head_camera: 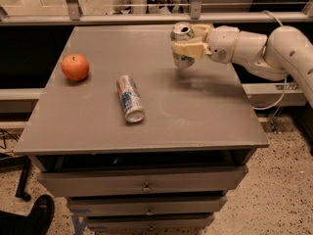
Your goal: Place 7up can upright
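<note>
While a grey table (205, 121) is taking up most of the scene, with drawers (142, 182) sitting under its near edge, a white robot arm (274, 50) is reaching in from the right over the far right part of the top; at the arm's left end the gripper (185, 42) is hanging over that far right area, its cream fingers (188, 49) clamping round the middle of the 7up can (182, 31); the 7up can is standing upright in that grasp, its silver top and opening facing up and green label showing below the fingers; whether its base is touching the table is not clear; a slim silver can (130, 98) with blue and red print is lying on its side near the middle of the table, well apart from the gripper, one end pointing toward the near edge; a red-orange apple (75, 66) is sitting at the left side, a little farther back than the lying can.
</note>
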Available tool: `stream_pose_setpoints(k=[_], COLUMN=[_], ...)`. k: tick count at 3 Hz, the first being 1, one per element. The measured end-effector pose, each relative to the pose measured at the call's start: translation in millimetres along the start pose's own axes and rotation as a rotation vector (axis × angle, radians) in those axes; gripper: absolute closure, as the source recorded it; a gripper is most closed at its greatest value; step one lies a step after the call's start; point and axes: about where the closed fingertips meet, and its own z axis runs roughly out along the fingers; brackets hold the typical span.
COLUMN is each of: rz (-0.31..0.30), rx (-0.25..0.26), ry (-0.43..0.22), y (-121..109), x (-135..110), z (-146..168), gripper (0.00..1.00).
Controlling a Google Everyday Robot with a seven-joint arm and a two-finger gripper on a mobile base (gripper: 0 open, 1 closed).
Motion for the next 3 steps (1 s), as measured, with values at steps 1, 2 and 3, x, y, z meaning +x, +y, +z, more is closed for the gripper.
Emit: stream_pose_setpoints(k=[1, 2, 3], rz=[0.078, 0.132, 0.165], rx=[0.095, 0.138, 0.139], ry=[-0.064, -0.091, -0.091], y=[-6.0, -7.5, -8.5], x=[12.9, 26.5, 35.8], z=[-3.8, -5.1, -5.1], gripper=[1.0, 1.0, 0.83])
